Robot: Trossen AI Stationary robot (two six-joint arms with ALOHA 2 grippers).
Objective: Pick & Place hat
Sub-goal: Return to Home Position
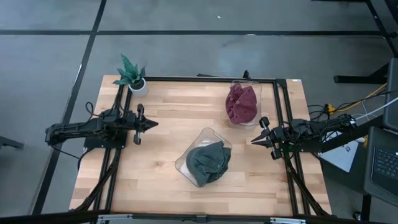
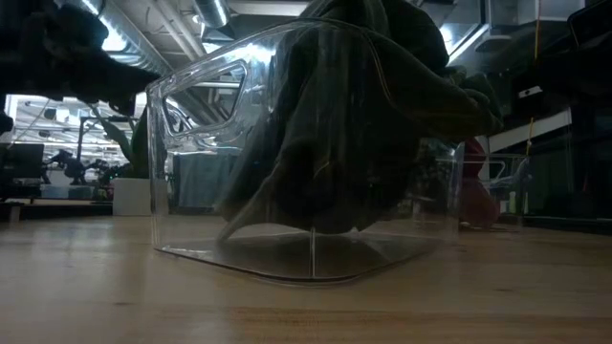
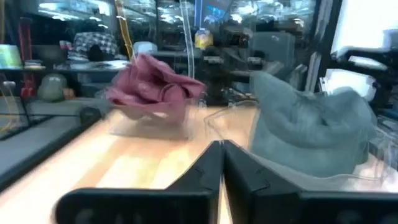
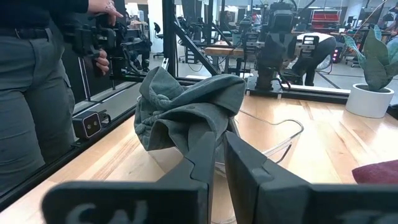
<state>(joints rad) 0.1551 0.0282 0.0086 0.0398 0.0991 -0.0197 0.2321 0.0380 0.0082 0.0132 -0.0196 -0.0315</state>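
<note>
A grey-green hat (image 1: 209, 163) lies bunched in a clear plastic bin (image 1: 184, 163) near the table's front middle; it rises above the bin's rim (image 2: 354, 115). A maroon hat (image 1: 242, 103) fills a second clear bin (image 1: 257, 87) at the far right. My left gripper (image 1: 153, 123) hovers shut over the table's left side, pointing level toward the bins, and touches nothing (image 3: 222, 144). My right gripper (image 1: 254, 140) hovers at the right side, pointing level at the grey-green hat (image 4: 186, 106); its fingers (image 4: 219, 135) stand together with nothing between them.
A potted plant (image 1: 132, 78) stands at the table's far left corner. Black frame rails (image 1: 280, 112) run along the table's far, left and right sides. A person (image 4: 37, 93) stands beyond the table's edge in the right wrist view. Bare wood (image 1: 168, 118) lies between the grippers.
</note>
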